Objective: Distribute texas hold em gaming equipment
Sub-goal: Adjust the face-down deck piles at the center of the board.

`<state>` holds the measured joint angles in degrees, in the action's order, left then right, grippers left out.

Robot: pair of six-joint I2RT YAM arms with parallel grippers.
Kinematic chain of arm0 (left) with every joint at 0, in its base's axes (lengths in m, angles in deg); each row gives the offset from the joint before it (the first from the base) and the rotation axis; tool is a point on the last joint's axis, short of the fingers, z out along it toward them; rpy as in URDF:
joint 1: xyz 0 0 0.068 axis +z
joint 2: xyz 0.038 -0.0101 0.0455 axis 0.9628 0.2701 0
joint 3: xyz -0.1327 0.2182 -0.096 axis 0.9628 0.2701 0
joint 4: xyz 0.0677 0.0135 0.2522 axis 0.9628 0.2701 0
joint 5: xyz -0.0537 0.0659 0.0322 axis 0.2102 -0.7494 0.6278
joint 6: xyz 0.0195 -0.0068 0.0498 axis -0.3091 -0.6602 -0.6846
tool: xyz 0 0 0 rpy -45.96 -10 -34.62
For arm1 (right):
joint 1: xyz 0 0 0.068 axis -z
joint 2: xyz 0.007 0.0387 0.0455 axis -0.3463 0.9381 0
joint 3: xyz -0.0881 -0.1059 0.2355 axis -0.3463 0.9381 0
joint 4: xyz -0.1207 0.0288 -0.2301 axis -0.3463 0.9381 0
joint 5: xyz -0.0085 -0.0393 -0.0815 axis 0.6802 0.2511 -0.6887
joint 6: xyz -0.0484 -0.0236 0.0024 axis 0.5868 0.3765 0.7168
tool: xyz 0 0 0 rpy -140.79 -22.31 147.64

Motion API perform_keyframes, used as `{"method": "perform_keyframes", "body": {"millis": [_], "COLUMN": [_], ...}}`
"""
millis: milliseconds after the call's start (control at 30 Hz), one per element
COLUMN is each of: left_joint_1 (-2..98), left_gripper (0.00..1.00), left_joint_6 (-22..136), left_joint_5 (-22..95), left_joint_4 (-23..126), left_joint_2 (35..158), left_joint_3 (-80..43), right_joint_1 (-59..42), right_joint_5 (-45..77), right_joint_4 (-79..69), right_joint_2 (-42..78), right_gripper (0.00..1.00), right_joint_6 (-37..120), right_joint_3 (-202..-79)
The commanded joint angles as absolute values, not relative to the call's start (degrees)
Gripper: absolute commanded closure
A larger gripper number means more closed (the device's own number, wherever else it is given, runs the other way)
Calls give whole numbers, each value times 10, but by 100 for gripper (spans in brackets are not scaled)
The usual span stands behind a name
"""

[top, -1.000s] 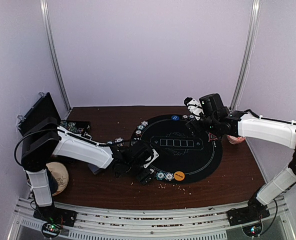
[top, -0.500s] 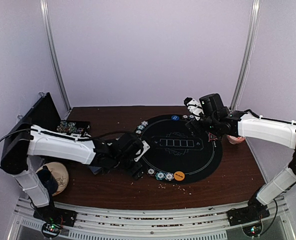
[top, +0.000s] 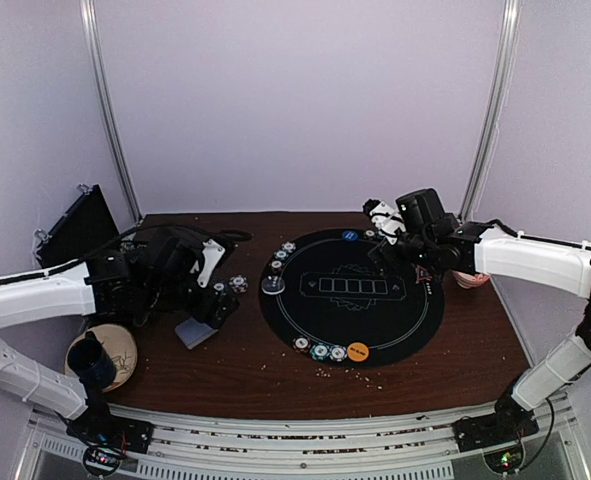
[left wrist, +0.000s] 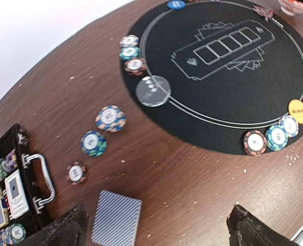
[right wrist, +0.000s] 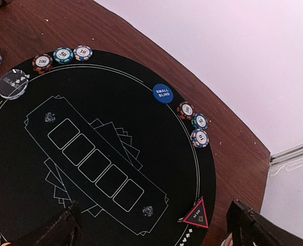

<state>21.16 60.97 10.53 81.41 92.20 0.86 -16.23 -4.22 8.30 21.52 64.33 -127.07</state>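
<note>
The grey-blue-backed card deck (left wrist: 116, 218) lies on the wood, left of the black mat (top: 375, 318). My left gripper (left wrist: 156, 237) hovers open just above and beside the deck, holding nothing; in the top view the left gripper (top: 218, 303) is left of the mat. Three loose chips (left wrist: 93, 143) lie near the deck. A clear disc (left wrist: 153, 90), an orange disc (left wrist: 298, 111) and a blue disc (right wrist: 163, 93) sit on the mat's rim with chip groups (right wrist: 199, 137). My right gripper (right wrist: 154, 231) hangs open over the mat near the red triangle marker (right wrist: 196, 215).
An open black case (left wrist: 13, 195) with chips and cards stands at the far left. The red-and-white bowl (top: 468, 279) sits right of the mat, behind the right arm. A round wooden piece (top: 115, 350) lies at the front left. Crumbs dot the wood.
My left arm has pulled back leftward from the mat's front-left edge to above the deck. The clear disc now shows uncovered on the mat's left rim. The right arm barely moved.
</note>
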Motion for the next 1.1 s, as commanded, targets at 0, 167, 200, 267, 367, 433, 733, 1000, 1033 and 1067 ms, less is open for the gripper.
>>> {"method": "perform_keyframes", "body": {"millis": [0,167,200,267,367,433,733,1000,1033,1067], "left_joint_1": [261,284,285,292,325,349,416,443,446,448], "left_gripper": [2,2,2,2,2,2,2,2,2,2], "left_joint_6": [569,525,515,498,472,459,414,408,409,410], "left_joint_5": [169,180,180,186,209,212,260,305,304,301], "left_joint_4": [876,915,922,928,937,947,940,939,939,939], "left_joint_2": [889,943,958,985,1018,1040,1096,1131,1135,1139], "left_joint_3": [-13,-37,-40,-45,-53,-59,-67,-65,-63,-61], "right_joint_1": [-173,-175,-175,-175,-175,-176,-175,-175,-175,-175], "right_joint_5": [-20,-9,-8,-8,-6,-5,-12,-13,-13,-13], "right_joint_4": [93,100,101,98,98,98,95,92,93,92], "right_joint_2": [203,197,195,189,186,185,189,184,183,181], "right_gripper": [0,0,0,0,0,0,0,0,0,0], "right_joint_6": [639,639,639,639,638,638,639,636,637,637], "right_joint_3": [-1282,-1284,-1285,-1283,-1283,-1284,-1281,-1281,-1281,-1281]}}
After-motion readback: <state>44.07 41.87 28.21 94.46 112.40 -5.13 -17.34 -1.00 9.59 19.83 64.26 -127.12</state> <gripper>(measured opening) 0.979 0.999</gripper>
